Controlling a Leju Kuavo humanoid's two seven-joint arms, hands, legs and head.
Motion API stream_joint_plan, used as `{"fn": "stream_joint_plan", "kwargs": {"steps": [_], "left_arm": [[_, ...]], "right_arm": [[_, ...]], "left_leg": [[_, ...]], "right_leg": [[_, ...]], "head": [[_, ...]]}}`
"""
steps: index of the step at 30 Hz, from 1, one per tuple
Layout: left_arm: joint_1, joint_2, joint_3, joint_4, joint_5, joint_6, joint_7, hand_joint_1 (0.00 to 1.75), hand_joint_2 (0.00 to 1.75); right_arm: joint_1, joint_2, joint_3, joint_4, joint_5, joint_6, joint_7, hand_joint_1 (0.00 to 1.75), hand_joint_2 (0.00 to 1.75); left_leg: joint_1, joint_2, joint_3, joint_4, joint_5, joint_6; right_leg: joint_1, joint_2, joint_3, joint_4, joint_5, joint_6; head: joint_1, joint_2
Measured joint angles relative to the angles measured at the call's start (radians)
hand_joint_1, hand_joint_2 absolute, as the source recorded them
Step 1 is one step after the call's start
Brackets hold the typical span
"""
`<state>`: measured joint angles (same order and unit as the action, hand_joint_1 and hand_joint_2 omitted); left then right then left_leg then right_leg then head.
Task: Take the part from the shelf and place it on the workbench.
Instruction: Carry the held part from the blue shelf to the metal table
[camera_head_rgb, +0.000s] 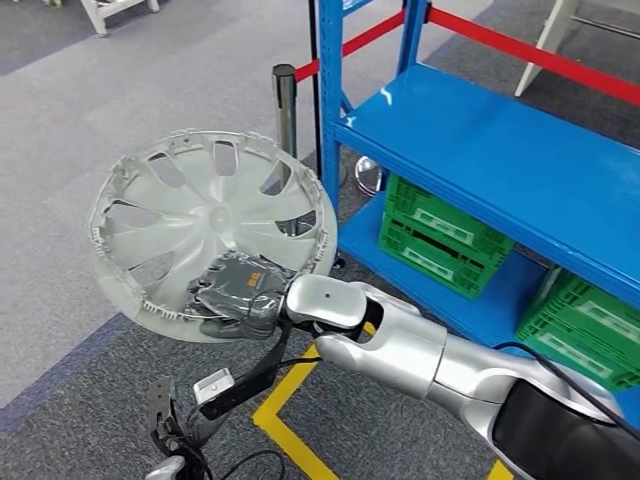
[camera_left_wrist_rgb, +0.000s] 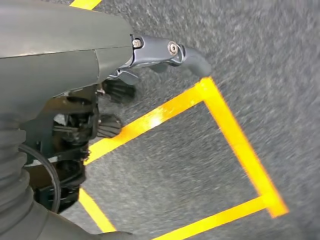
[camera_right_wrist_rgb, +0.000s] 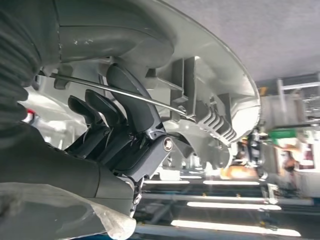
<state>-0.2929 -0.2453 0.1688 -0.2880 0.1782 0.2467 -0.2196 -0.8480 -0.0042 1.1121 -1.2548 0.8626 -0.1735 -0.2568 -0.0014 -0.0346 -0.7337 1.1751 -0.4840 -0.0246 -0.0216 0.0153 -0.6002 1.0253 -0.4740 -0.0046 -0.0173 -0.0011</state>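
The part is a round silver-grey wheel cover (camera_head_rgb: 204, 225) with slotted spokes, held up over the grey carpet to the left of the blue shelf (camera_head_rgb: 498, 150). My right hand (camera_head_rgb: 234, 290) grips its near rim, the silver arm reaching in from the lower right. In the right wrist view the dark fingers (camera_right_wrist_rgb: 113, 120) curl up against the ribbed underside of the wheel cover (camera_right_wrist_rgb: 203, 85). My left hand (camera_head_rgb: 170, 420) hangs low at the bottom edge; in the left wrist view the left hand (camera_left_wrist_rgb: 166, 55) is over the floor with nothing in it and a finger stretched out.
The blue shelf holds green crates (camera_head_rgb: 441, 235) on its lower level, another green crate (camera_head_rgb: 585, 315) at the right. A chrome post (camera_head_rgb: 285, 105) with red barrier tape stands beside the shelf upright. Yellow tape (camera_head_rgb: 290, 420) marks the carpet below my arm.
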Motion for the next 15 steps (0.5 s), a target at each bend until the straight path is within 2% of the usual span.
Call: {"fn": "stream_joint_plan", "kwargs": {"steps": [1,2,3,4,5,6,7,8,9,11,12,13,14,15], "left_arm": [[0.0,0.0,0.0,0.0,0.005,-0.001,0.001,0.0,1.75],[0.001,0.0,-0.001,0.0,0.009,-0.001,0.002,0.0,1.75],[0.002,0.0,-0.002,0.0,0.013,-0.001,0.004,0.0,1.75],[0.003,0.001,-0.003,0.0,0.017,-0.001,0.006,0.0,1.75],[0.003,0.001,-0.004,0.0,0.019,-0.001,0.007,0.0,1.75],[0.002,0.001,-0.005,0.0,0.021,-0.002,0.008,0.0,1.75],[0.001,0.001,-0.005,0.0,0.021,-0.002,0.008,0.0,1.75],[0.0,0.001,-0.006,0.0,0.021,-0.003,0.008,0.0,1.75],[-0.001,0.001,-0.006,0.0,0.021,-0.003,0.008,0.0,1.75],[0.001,0.003,-0.007,0.0,0.022,-0.004,0.008,0.0,1.75],[0.001,0.004,-0.007,0.0,0.024,-0.006,0.009,0.0,1.75],[0.001,0.005,-0.006,0.0,0.029,-0.01,0.01,0.0,1.75],[0.0,0.005,-0.006,0.0,0.036,-0.016,0.011,0.0,1.75],[-0.002,0.006,-0.006,0.0,0.044,-0.025,0.012,0.0,1.75]], "right_arm": [[-0.001,0.0,0.001,0.002,-0.001,0.0,-0.001,1.75,1.75],[-0.001,0.0,0.002,0.004,-0.001,0.0,-0.003,1.75,1.75],[-0.001,0.001,0.004,0.006,-0.002,0.0,-0.005,1.75,1.75],[-0.002,0.002,0.006,0.006,-0.003,0.0,-0.006,1.75,1.75],[-0.003,0.004,0.007,0.007,-0.004,0.0,-0.006,1.75,1.75],[-0.004,0.005,0.008,0.007,-0.005,0.0,-0.007,1.75,1.75],[-0.005,0.006,0.008,0.008,-0.006,0.0,-0.007,1.75,1.75],[-0.006,0.007,0.008,0.008,-0.007,0.0,-0.007,1.75,1.75],[-0.007,0.007,0.009,0.008,-0.007,0.0,-0.007,1.75,1.75],[-0.008,0.009,0.011,0.009,-0.007,0.0,-0.007,1.75,1.75],[-0.009,0.011,0.012,0.009,-0.007,0.0,-0.007,1.75,1.75],[-0.011,0.012,0.013,0.01,-0.008,0.0,-0.007,1.75,1.75],[-0.013,0.013,0.013,0.01,-0.008,0.0,-0.007,1.75,1.75],[-0.014,0.013,0.015,0.012,-0.008,0.001,-0.008,1.75,1.75]], "left_leg": [[0.006,0.017,-0.032,0.063,-0.023,-0.007],[0.012,0.024,-0.055,0.106,-0.033,-0.012],[0.017,0.028,-0.061,0.115,-0.026,-0.016],[0.021,0.032,-0.048,0.087,-0.002,-0.019],[0.023,0.045,-0.016,0.024,0.035,-0.021],[0.02,0.069,0.02,-0.044,0.063,-0.021],[0.015,0.089,0.049,-0.102,0.082,-0.016],[0.009,0.105,0.066,-0.139,0.089,-0.009],[0.002,0.11,0.069,-0.15,0.085,-0.001],[0.0,0.087,0.068,-0.156,0.086,0.017],[0.001,0.074,0.071,-0.159,0.086,0.025],[0.003,0.063,0.074,-0.163,0.088,0.034],[0.005,0.051,0.077,-0.166,0.089,0.041],[0.004,0.039,0.077,-0.166,0.088,0.046]], "right_leg": [[0.001,-0.015,0.003,0.0,-0.003,-0.002],[0.001,-0.028,0.005,0.0,-0.005,-0.002],[0.001,-0.042,0.008,0.0,-0.008,-0.001],[0.0,-0.055,0.011,0.0,-0.011,0.0],[0.0,-0.067,0.017,0.0,-0.015,0.003],[0.001,-0.078,0.022,0.0,-0.019,0.007],[0.004,-0.088,0.025,-0.001,-0.023,0.012],[0.007,-0.097,0.028,-0.001,-0.027,0.017],[0.01,-0.107,0.03,-0.004,-0.029,0.022],[0.009,-0.124,0.034,-0.008,-0.035,0.034],[0.005,-0.115,0.032,-0.002,-0.043,0.039],[0.003,-0.094,0.022,0.021,-0.059,0.041],[0.001,-0.065,-0.002,0.067,-0.082,0.041],[0.001,-0.038,-0.037,0.135,-0.111,0.039]], "head": [[-0.001,0.0],[-0.002,0.0],[-0.002,0.0],[-0.002,0.0],[-0.002,0.0],[-0.002,0.0],[-0.003,0.0],[-0.003,0.0],[-0.003,0.0],[-0.003,0.0],[-0.003,0.0],[-0.001,0.0],[0.002,0.0],[0.004,0.0]]}}
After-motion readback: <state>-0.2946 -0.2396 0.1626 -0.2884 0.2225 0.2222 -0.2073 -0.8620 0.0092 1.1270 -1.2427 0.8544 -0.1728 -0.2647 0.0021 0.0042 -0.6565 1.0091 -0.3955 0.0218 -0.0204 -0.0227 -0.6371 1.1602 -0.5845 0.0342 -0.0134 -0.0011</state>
